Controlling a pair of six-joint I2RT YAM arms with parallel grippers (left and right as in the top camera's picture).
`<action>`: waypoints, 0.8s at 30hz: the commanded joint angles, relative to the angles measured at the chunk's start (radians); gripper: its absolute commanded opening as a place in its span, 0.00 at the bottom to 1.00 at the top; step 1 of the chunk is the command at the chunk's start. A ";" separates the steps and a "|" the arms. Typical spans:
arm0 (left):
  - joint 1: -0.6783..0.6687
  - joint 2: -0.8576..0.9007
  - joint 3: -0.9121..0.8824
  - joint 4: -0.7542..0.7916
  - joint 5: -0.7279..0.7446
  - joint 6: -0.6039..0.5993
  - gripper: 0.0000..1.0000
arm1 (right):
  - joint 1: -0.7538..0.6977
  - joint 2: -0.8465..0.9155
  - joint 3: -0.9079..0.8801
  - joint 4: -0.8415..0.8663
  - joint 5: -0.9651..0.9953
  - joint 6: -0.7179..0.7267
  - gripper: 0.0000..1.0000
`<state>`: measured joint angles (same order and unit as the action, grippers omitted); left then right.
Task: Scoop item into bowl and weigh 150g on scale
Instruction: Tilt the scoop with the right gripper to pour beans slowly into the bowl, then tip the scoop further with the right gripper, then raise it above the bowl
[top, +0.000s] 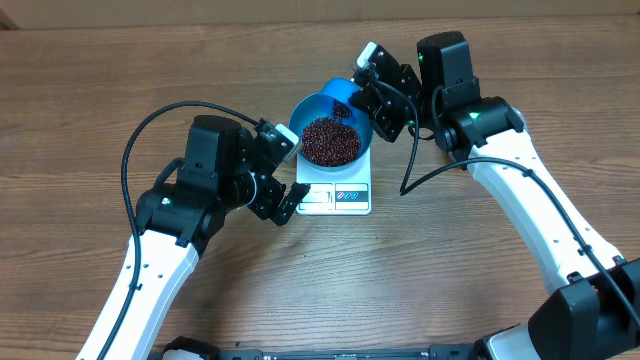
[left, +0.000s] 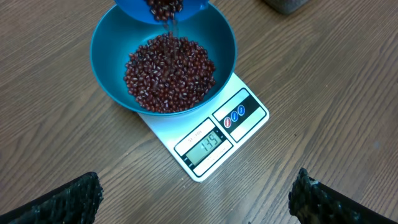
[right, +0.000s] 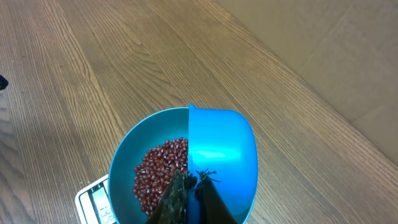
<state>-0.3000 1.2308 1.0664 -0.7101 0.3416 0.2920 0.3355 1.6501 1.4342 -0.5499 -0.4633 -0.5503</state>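
Frankly, a good deal is hidden from us: the handle of the bright blue scoop (right: 221, 155) vanishes under the right fingers (right: 175, 202), which are pressed together on it. In the left wrist view only the scoop's lower lip shows, cut by the top edge. The scale (left: 249, 124) is half covered by the bowl (left: 106, 62) sitting on it, so we see just the front strip with its display, whose digits we cannot read with confidence, and three small round buttons beside it. A dark grey object (left: 285, 5) at the top of that same view is cropped too far to name. The left fingers (left: 68, 200) appear only as two black, knurled tips in the bottom corners, spread wide and holding nothing (the overhead view puts them just beside the scale's left edge). As to materials, the bowl is smooth, round, teal-blue and wider than the flat white square scale. The scoop is glossy plastic, tilted over the bowl's rim, and the surface (top: 420, 290) is brown wood grain. Counting, we find one bowl, one scale, one scoop and two arms. The beans (left: 168, 74), tiny and dark red-brown, lie in a loose heap in the bowl's bottom, a few more falling from the scoop, far too many to count.
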 joint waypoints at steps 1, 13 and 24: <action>0.004 0.006 -0.010 0.003 0.018 0.015 0.99 | 0.005 -0.036 0.032 0.007 0.003 -0.004 0.04; 0.004 0.006 -0.010 0.003 0.018 0.015 1.00 | 0.005 -0.036 0.032 0.005 0.003 0.000 0.04; 0.004 0.006 -0.010 0.003 0.018 0.015 1.00 | 0.005 -0.036 0.032 -0.002 0.003 0.000 0.04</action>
<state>-0.3000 1.2308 1.0664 -0.7101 0.3416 0.2920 0.3355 1.6501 1.4342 -0.5545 -0.4633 -0.5507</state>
